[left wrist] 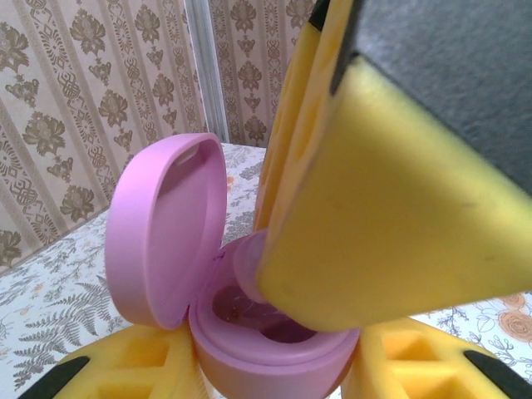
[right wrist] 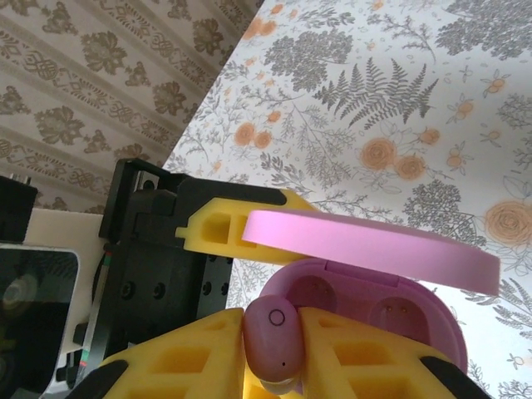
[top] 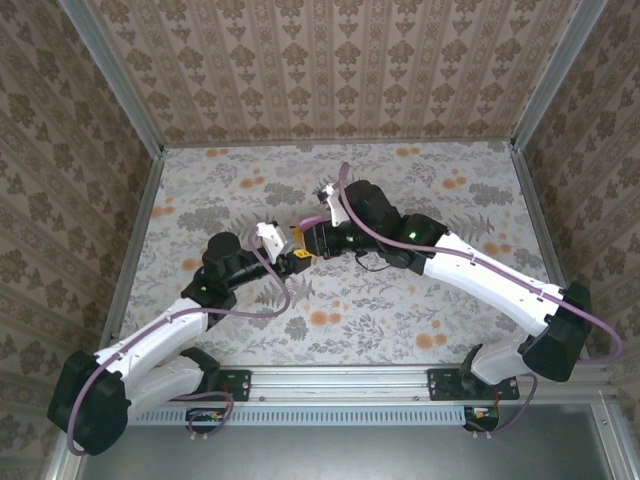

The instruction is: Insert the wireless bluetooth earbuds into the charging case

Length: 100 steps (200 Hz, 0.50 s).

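Tools meet over a floral bench (top: 450, 200).
The left tool (left wrist: 274, 366) clamps an open pink case (left wrist: 266, 341); the right tool (right wrist: 274, 353) pinches a pink earbud (right wrist: 273, 326) above it.

Your right gripper (right wrist: 273, 326), pinching the pink earbud (right wrist: 274, 342), has little headroom: the open lid (right wrist: 374, 245) of the charging case (right wrist: 374, 320) hangs just above its fingertips. On its left, the left gripper (top: 296, 262) clamps the case and its black body blocks that side. To the right and ahead past the lid, the table (right wrist: 399, 100) lies free. Both wells (right wrist: 395, 312) of the case stand uncovered.
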{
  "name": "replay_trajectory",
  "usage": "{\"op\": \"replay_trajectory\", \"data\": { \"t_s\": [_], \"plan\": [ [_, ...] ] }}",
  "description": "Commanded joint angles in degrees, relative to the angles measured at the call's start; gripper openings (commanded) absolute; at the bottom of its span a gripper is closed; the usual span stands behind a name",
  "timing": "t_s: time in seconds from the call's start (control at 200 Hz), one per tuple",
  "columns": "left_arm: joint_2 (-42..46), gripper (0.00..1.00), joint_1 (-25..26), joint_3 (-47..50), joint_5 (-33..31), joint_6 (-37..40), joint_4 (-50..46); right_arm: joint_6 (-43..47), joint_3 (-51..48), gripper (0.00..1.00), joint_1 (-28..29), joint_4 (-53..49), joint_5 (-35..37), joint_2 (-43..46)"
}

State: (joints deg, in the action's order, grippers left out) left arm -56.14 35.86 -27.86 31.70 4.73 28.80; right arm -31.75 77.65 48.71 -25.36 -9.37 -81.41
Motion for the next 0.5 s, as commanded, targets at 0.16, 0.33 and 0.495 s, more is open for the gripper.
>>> {"op": "replay_trajectory", "data": {
  "t_s": [0.16, 0.33, 0.495],
  "plan": [
    [0.6, 0.37, 0.6, -1.8, 0.7, -0.8, 2.2, 0.5, 1.4, 0.25, 1.3, 0.1, 6.5, -1.0],
    [0.8, 0.38, 0.6, -1.9, -0.1, -0.8, 2.1, 1.0, 1.3, 0.26, 1.6, 1.2, 4.6, -1.1],
    [0.2, 0.38, 0.6, -1.8, -0.2, -1.9, 3.3, 0.5, 1.0, 0.26, 1.8, 2.3, 4.3, -1.2]
  ]
}}
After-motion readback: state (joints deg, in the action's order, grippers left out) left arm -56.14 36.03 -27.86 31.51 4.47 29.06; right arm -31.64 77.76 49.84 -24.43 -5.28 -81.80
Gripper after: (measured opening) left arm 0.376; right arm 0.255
